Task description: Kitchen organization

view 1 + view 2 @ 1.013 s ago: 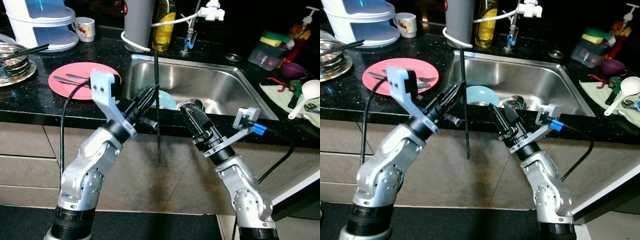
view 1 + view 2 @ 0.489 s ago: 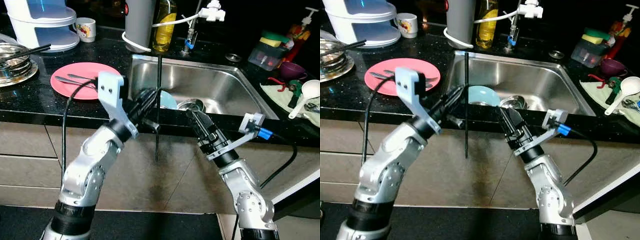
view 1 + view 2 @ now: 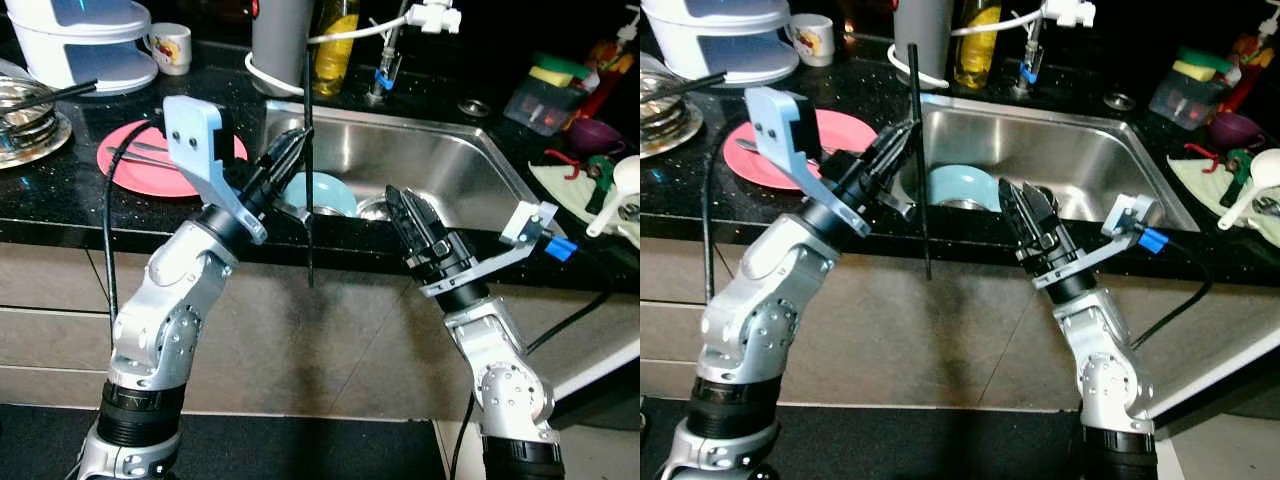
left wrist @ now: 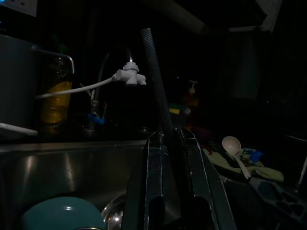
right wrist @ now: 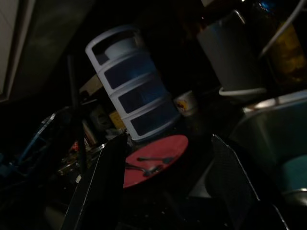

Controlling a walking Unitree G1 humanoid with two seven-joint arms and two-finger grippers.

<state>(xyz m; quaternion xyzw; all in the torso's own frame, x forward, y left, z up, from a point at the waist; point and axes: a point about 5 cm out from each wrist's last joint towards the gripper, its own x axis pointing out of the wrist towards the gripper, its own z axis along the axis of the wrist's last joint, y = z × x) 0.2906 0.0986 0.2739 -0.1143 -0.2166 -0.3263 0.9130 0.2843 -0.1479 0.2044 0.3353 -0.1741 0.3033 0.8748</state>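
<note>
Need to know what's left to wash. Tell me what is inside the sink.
In the sink lie a light blue plate and a steel bowl beside it. The near wall and both arms hide part of the basin floor.

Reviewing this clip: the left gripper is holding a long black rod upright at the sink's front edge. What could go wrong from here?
The left gripper pinches the long black rod partway along, with long ends above and below. The top could swing into the white faucet attachment or the yellow bottle behind the sink. The lower end hangs past the counter edge and might catch it. The open right gripper sits near the rod and could knock it.
</note>
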